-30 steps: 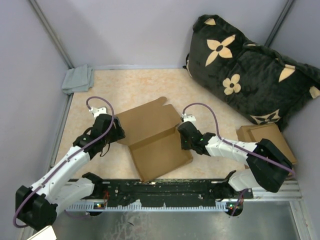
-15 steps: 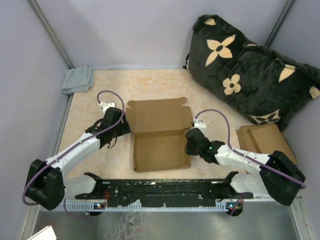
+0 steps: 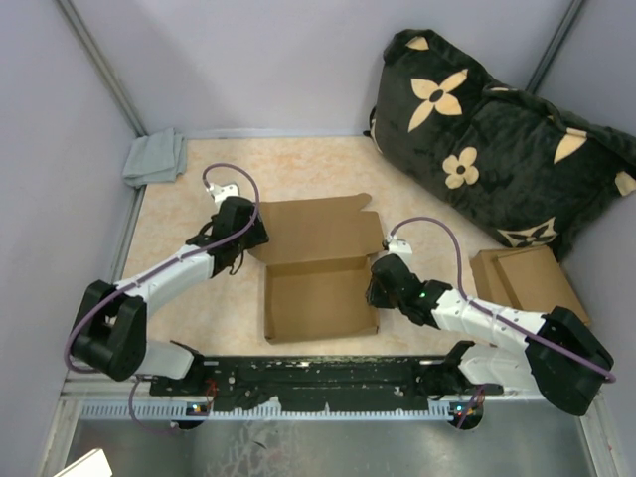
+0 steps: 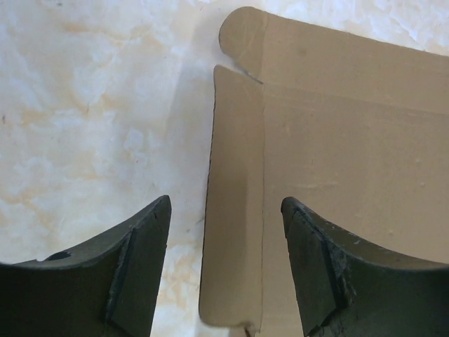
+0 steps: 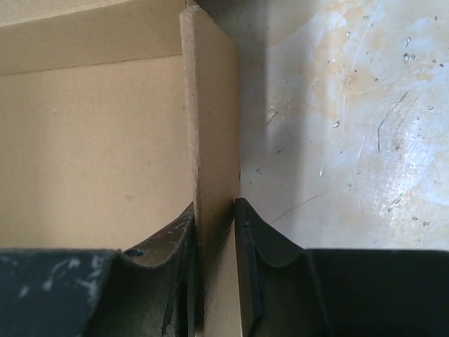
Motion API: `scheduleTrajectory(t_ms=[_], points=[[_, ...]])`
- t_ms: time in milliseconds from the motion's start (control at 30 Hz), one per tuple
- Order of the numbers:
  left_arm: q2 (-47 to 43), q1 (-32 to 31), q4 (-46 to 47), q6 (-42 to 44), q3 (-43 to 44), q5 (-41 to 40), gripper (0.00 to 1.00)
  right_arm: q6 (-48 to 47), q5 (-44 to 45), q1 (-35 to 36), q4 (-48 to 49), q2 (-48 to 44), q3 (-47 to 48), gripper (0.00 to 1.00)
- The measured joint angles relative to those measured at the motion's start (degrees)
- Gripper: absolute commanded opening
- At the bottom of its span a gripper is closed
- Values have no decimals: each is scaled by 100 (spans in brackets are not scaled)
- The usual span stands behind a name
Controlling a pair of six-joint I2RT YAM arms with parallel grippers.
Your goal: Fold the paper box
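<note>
**Box squared up, right wall pinched, left flap waiting**

Since a second ago the box [image 3: 316, 268] has swung from a skewed lie to square with the near edge of the desk [image 3: 298, 169]. The left arm [image 3: 169, 278] has reached farther out to the box's far-left corner. The right arm [image 3: 467, 313] has drawn in along the right side. My reading: lining-up is done and wall folding is under way.

Overhead: the box sits mid-desk between the arms, with the lid panel away from the bases and the tray part nearer. There is open desk along its far and left edges. A pillow [image 3: 497, 139] and a stack of flat cardboard [image 3: 532, 273] lie apart to the right. A grey cloth [image 3: 156, 157] sits in the far-left corner.

Left wrist: the left jaws are spread wide and hold nothing. They straddle the narrow side flap [image 4: 235, 210] of the lid panel [image 4: 351, 140]. The flap throws a shadow, so it is probably lifted a little. Bare desk to its left leaves room to get under it.

Right wrist: the right jaws are clenched on the upright right side wall [image 5: 210, 126], one finger on each face. The box floor [image 5: 91, 140] is to the left and bare desk to the right.
</note>
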Motion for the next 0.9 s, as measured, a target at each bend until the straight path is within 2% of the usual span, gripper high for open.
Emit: scheduleTrajectory(t_ms=[100, 200, 367, 567, 700, 800, 900], points=[[286, 26, 197, 4, 72, 22, 65, 0, -24, 0, -9, 2, 0, 30], [535, 28, 326, 7, 74, 116, 58, -2, -81, 0, -11, 2, 9, 39], [671, 35, 431, 15, 79, 238, 48, -138, -223, 0, -170, 0, 173, 45], [737, 39, 691, 118, 118, 348, 26, -398, -289, 0, -584, -85, 675, 53], [815, 39, 920, 201, 129, 485, 6, -625, -310, -42, -1051, -107, 1163, 67], [835, 39, 999, 269, 133, 562, 1, -918, -422, -319, -1364, -105, 1609, 70], [826, 39, 1102, 306, 111, 592, 0, -1266, -782, -1064, -1423, -48, 2002, 70]])
